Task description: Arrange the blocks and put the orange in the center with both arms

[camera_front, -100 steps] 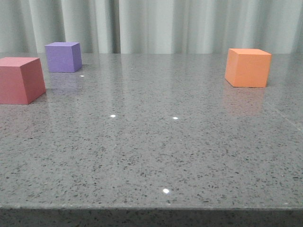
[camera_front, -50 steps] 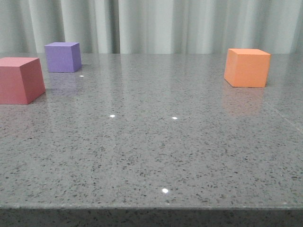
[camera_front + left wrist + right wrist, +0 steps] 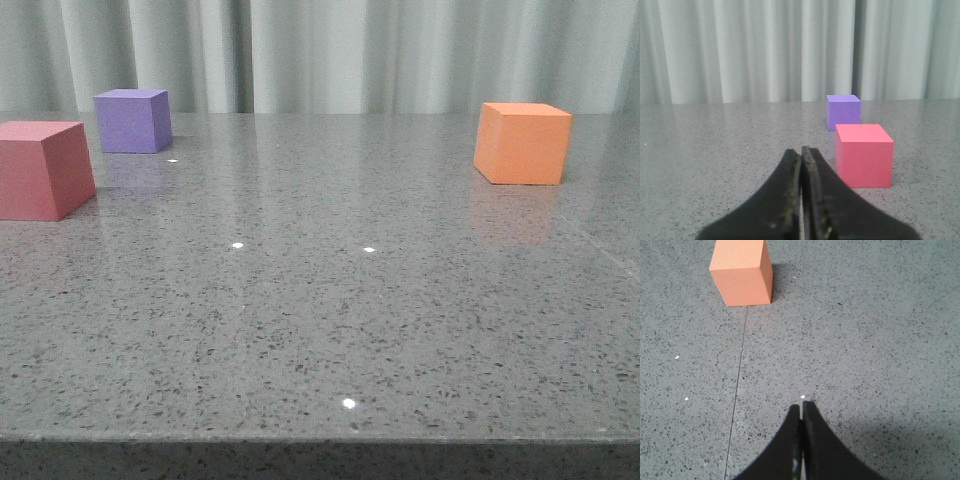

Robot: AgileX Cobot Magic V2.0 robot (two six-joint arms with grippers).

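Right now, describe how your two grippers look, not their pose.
Both are matte black. The left gripper has two broad, curved, claw-like fingers tapering to narrow tips, with yellowish specks along the inner edges. The right gripper looks the same, tapering to points. No cables or markings show.

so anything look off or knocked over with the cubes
Nothing stands out. The pinkish-red cube, purple cube and orange cube all sit flat, apart and undamaged on the table.
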